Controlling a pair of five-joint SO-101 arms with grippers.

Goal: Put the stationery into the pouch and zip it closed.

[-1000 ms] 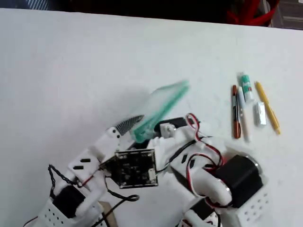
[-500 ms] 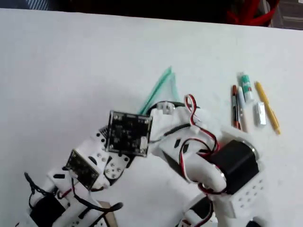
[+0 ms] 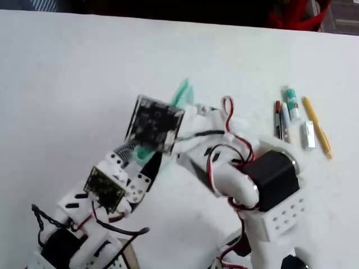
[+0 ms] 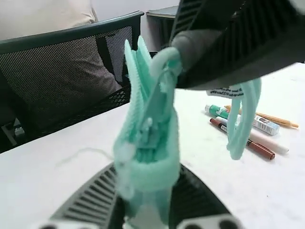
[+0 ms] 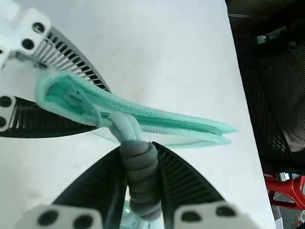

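The mint-green pouch (image 3: 182, 92) hangs above the table, edge-on, between both arms. My left gripper (image 4: 150, 202) is shut on one end of the pouch (image 4: 150, 138); in the high view the left gripper (image 3: 136, 152) is near the table's middle. My right gripper (image 5: 140, 186) is shut on the grey zipper pull (image 5: 138, 167), close to that same end of the pouch (image 5: 157, 121). The stationery lies on the table to the right: a brown pen (image 3: 277, 120), a white pen (image 3: 285, 119), a green-capped glue stick (image 3: 290, 102), a yellow pen (image 3: 317, 128) and a white eraser (image 3: 307, 135).
The white table (image 3: 84, 73) is bare to the left and far side. A black mesh chair (image 4: 62, 81) stands beyond the table edge. A mint cord loop (image 4: 240, 124) dangles from the pouch near the pens (image 4: 243, 138).
Both arms have lifted and turned the pouch from flat-tilted to edge-on. The right wrist moved farther over the table. The stationery has not moved.
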